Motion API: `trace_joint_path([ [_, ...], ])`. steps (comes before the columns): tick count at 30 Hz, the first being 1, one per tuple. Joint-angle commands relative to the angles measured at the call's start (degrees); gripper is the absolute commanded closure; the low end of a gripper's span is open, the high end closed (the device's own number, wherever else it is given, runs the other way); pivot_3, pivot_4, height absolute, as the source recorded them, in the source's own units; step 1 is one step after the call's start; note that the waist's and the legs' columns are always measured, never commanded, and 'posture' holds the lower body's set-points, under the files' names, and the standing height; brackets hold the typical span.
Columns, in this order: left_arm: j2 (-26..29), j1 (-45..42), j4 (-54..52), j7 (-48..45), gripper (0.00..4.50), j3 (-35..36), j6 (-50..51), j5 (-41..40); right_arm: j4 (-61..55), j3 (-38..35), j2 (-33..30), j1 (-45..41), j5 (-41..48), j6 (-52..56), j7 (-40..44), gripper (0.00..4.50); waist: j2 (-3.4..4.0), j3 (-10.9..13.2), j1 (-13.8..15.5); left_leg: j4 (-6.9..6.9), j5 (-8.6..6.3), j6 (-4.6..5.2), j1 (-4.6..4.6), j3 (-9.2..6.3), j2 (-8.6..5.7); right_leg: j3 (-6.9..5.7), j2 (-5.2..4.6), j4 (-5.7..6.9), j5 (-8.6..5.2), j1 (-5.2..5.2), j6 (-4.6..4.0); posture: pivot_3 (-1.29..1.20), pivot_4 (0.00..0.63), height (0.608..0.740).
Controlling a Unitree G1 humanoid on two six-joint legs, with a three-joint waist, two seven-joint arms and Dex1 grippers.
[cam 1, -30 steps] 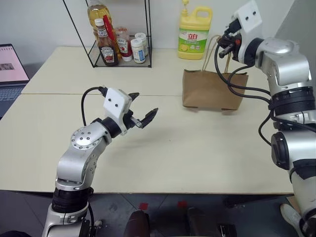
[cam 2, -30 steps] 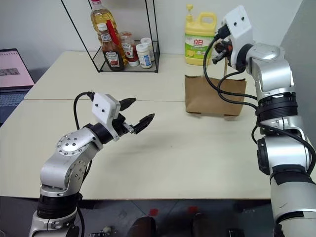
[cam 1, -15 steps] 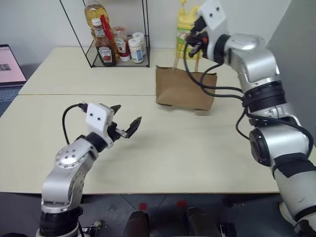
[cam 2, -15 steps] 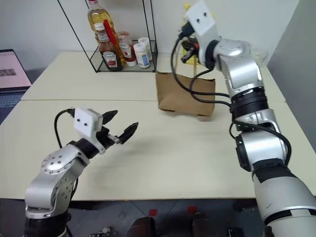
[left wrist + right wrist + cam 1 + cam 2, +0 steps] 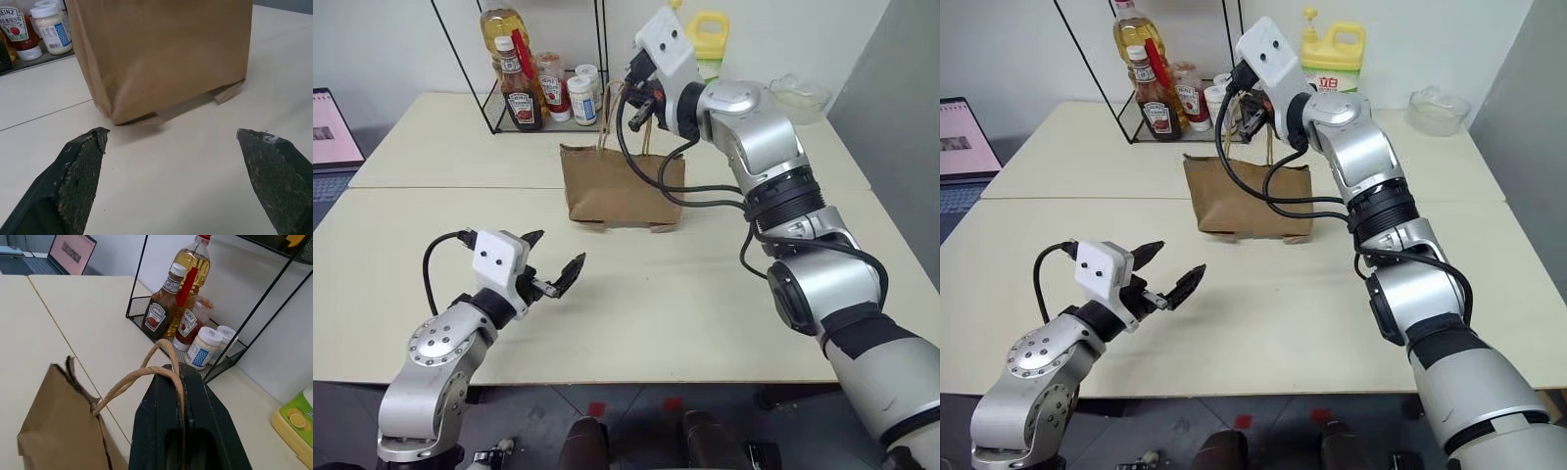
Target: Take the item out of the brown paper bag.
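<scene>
The brown paper bag stands mid-table, its thin tan handles pulled up. My right gripper is above the bag's top, shut on those handles. In the left wrist view the bag is upright, neither bottom corner raised above the other. My left gripper hovers low over the table nearer to me, open and empty, pointing at the bag's lower part. The item is hidden; the bag's inside cannot be seen.
A black wire rack with ketchup bottles, jars and a tall oil bottle stands at the back left. A yellow detergent jug is behind the bag, a glass bowl at the back right, a laptop at the left edge.
My right gripper has carried the bag by its handles leftward across the table, from the right side to the middle. My left gripper has drawn back toward me and sunk a little, still open.
</scene>
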Motion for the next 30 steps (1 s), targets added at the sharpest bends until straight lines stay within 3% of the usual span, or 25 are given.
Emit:
trace_joint_path([
  [1,0.07,-1.32,-1.47,0.33,0.0,-0.7,-1.27,-0.47,-0.41,0.23,0.81,-2.93,-1.06,-3.96,-0.54,4.47,0.0,0.0,-0.07,0.0,0.0,0.0,0.0,0.0,0.0,0.0,0.0,0.0,0.0,0.0,0.0,0.0,0.15,0.74],
  [19,0.12,-2.86,-1.46,1.04,0.0,-2.62,-1.55,-0.08,13.45,0.51,1.16,-7.55,-5.65,-16.09,-2.64,4.47,0.0,0.0,-0.67,0.0,0.01,-0.01,0.0,-0.01,0.0,0.0,0.0,0.01,0.0,0.0,0.0,0.0,0.15,0.74],
  [30,0.52,-4.0,-0.82,0.96,0.0,-3.38,-1.67,0.18,15.5,1.02,1.59,-7.93,-6.46,-18.36,-2.1,4.47,0.0,0.01,-1.13,-0.01,0.02,-0.04,0.0,-0.01,0.0,0.0,0.0,0.02,0.0,0.01,0.0,0.0,0.15,0.74],
])
